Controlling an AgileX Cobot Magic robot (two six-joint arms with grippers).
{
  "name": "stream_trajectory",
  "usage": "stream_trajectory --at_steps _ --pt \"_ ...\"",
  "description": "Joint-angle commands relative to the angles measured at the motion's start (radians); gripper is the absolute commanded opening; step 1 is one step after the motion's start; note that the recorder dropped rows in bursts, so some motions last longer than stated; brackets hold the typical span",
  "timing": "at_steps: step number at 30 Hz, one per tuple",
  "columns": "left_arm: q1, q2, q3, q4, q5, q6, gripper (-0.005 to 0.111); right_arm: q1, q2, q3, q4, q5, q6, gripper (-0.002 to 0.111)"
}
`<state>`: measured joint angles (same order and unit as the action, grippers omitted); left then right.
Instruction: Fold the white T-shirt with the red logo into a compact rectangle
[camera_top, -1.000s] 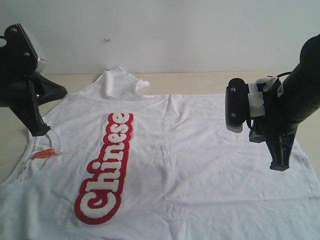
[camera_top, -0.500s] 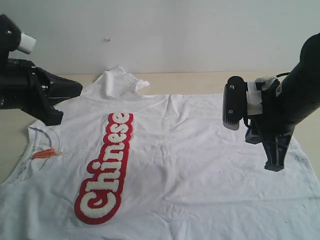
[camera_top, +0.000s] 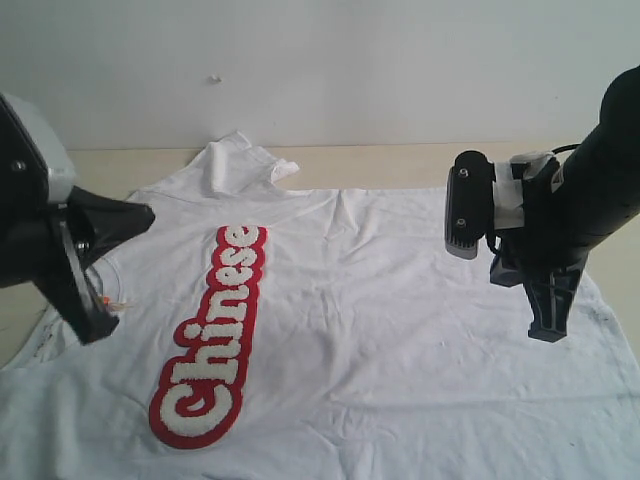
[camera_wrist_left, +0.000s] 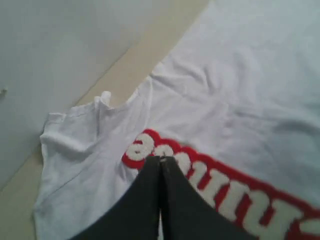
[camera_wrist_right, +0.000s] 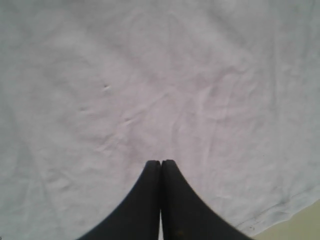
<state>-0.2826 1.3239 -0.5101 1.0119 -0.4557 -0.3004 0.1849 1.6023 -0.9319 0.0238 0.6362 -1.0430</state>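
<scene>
Both closed, left claw (camera_wrist_left: 160, 159) masking part of white T-shirt (camera_top: 400, 300), right claw (camera_wrist_right: 160, 162) above it, bottom cropped

Ext. view: white T-shirt (camera_top: 400, 330) runs off btm, L & R edges, so its near side is unseen. Left gripper (camera_top: 95, 325) covers most of its neck opening. Left wrist view is blurred. There the red logo (camera_wrist_left: 215, 185) is cut by btm-right corner and partly behind shut jaws.

I watch from an exterior camera looking across the table (camera_top: 420, 160) toward the wall (camera_top: 350, 60). Only the right wrist camera looks down from close in, and the left one shares the red logo (camera_top: 212, 340).
</scene>
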Motion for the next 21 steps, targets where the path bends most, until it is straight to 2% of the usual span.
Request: stream_trajectory --at_steps 1,2,4,7,9,10,11,12,16,19,21 --pt "-0.009 -0.046 0.040 0.111 0.097 0.016 0.000 0.001 0.000 -0.010 0.004 -0.011 0.001 0.000" --pt "-0.009 -0.056 0.045 0.033 0.104 0.024 0.000 0.001 0.000 -0.010 0.004 -0.011 0.001 0.000" --pt "-0.009 -0.077 0.057 -0.214 0.120 0.062 0.000 0.001 0.000 -0.010 0.004 -0.011 0.001 0.000" --pt "-0.039 -0.109 0.065 -0.528 0.202 0.275 0.000 0.001 0.000 -0.010 0.004 -0.011 0.001 0.000" --pt "-0.071 -0.130 0.065 -0.730 0.286 0.536 0.000 0.001 0.000 -0.010 0.004 -0.011 0.001 0.000" --pt "-0.104 -0.141 0.065 -0.899 0.365 0.819 0.000 0.001 0.000 -0.010 0.004 -0.011 0.001 0.000" --pt "-0.116 -0.146 0.065 -0.957 0.406 0.966 0.000 0.001 0.000 -0.010 0.004 -0.011 0.001 0.000" --pt "-0.129 -0.148 0.065 -1.012 0.513 1.231 0.000 0.001 0.000 -0.010 0.004 -0.011 0.001 0.000" --pt "-0.126 -0.148 0.065 -0.994 0.671 1.535 0.000 0.001 0.000 -0.010 0.004 -0.011 0.001 0.000" --pt "-0.098 -0.126 0.054 -0.994 0.669 1.595 0.000 0.001 0.000 -0.010 0.004 -0.011 0.001 0.000" --pt "-0.048 -0.049 -0.030 -1.002 0.726 1.597 0.000 0.001 0.000 -0.010 0.005 -0.011 0.001 0.000"
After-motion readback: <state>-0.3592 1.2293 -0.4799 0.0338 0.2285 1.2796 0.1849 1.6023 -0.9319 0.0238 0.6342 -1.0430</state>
